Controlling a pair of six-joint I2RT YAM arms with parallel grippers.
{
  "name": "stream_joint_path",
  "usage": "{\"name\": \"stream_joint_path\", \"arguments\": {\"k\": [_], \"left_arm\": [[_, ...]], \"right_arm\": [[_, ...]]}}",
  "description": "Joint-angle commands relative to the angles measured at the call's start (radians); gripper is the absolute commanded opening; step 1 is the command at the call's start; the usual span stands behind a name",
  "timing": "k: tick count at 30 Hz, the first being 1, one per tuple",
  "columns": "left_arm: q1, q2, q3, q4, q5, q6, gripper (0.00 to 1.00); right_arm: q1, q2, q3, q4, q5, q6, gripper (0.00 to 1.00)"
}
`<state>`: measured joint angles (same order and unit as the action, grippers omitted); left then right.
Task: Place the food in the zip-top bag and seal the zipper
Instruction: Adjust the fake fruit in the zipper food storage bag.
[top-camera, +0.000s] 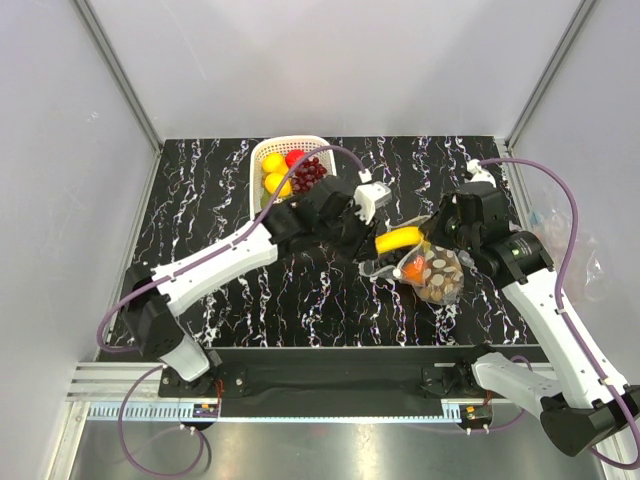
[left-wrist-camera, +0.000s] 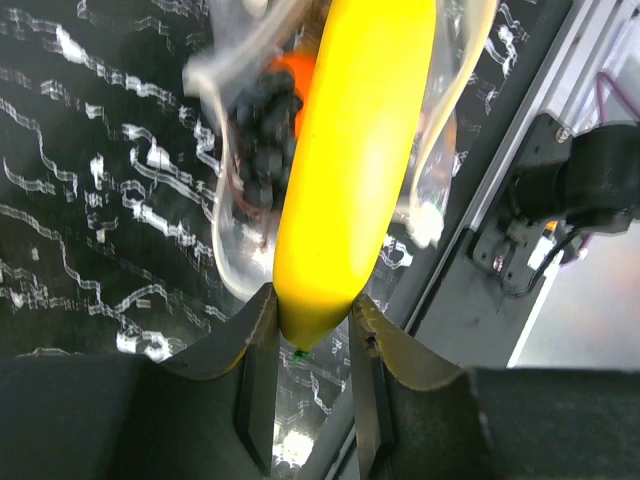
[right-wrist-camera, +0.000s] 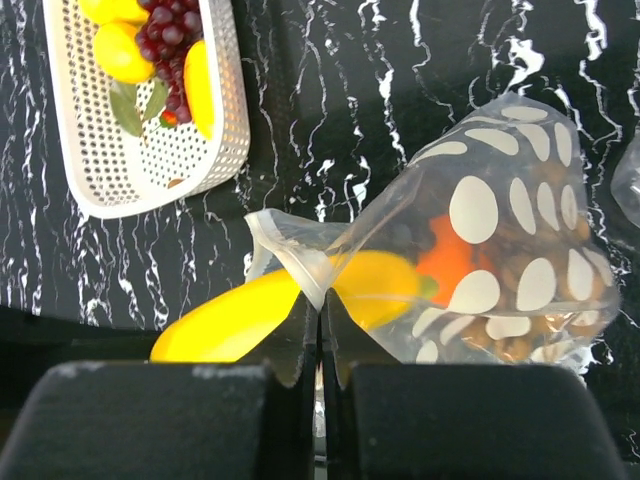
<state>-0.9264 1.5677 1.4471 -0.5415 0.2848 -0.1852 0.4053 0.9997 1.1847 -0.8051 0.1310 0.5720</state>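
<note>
My left gripper (top-camera: 365, 240) is shut on the stem end of a yellow banana (top-camera: 398, 239). The banana's far end reaches into the mouth of the clear zip-top bag (top-camera: 440, 275) with white ovals. In the left wrist view both fingers (left-wrist-camera: 255, 330) press the banana (left-wrist-camera: 350, 170) tip. My right gripper (right-wrist-camera: 321, 305) is shut on the bag's rim (right-wrist-camera: 300, 265) and holds the mouth up. Inside the bag (right-wrist-camera: 500, 200) lie an orange (right-wrist-camera: 445, 260) and tan grapes (right-wrist-camera: 520, 330).
A white lattice basket (top-camera: 256, 165) stands at the back, left of centre, with yellow lemons (top-camera: 273, 165), a red strawberry (top-camera: 294, 158) and purple grapes (top-camera: 308, 172). Grey walls close in three sides. Crumpled clear plastic (top-camera: 590, 260) lies off the table's right edge.
</note>
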Motion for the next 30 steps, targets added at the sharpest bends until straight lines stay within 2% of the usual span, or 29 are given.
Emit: {"name": "stream_joint_path", "arguments": {"k": [1, 10, 19, 23, 24, 27, 28, 30], "left_arm": [[-0.011, 0.057, 0.110, -0.023, 0.062, 0.030, 0.10], [-0.025, 0.130, 0.182, -0.115, 0.076, 0.102, 0.10], [-0.074, 0.178, 0.220, -0.092, 0.116, 0.087, 0.10], [-0.080, 0.219, 0.219, -0.074, 0.044, 0.043, 0.15], [-0.081, 0.235, 0.216, -0.077, 0.021, 0.030, 0.17], [-0.084, 0.227, 0.175, -0.040, -0.005, 0.014, 0.32], [-0.084, 0.216, 0.159, -0.029, -0.012, 0.007, 0.49], [-0.084, 0.169, 0.116, -0.011, -0.028, -0.006, 0.62]], "right_arm": [[0.001, 0.002, 0.010, 0.066, -0.076, -0.035, 0.00], [0.000, 0.025, 0.016, 0.049, -0.188, -0.126, 0.00], [0.000, 0.019, 0.004, 0.078, -0.252, -0.115, 0.00], [0.000, 0.005, -0.010, 0.087, -0.258, -0.112, 0.00], [0.000, 0.004, -0.011, 0.086, -0.255, -0.110, 0.00], [0.000, -0.009, -0.014, 0.081, -0.225, -0.107, 0.00], [0.000, -0.015, -0.014, 0.080, -0.215, -0.107, 0.00], [0.001, -0.026, -0.016, 0.073, -0.197, -0.107, 0.00]]}}
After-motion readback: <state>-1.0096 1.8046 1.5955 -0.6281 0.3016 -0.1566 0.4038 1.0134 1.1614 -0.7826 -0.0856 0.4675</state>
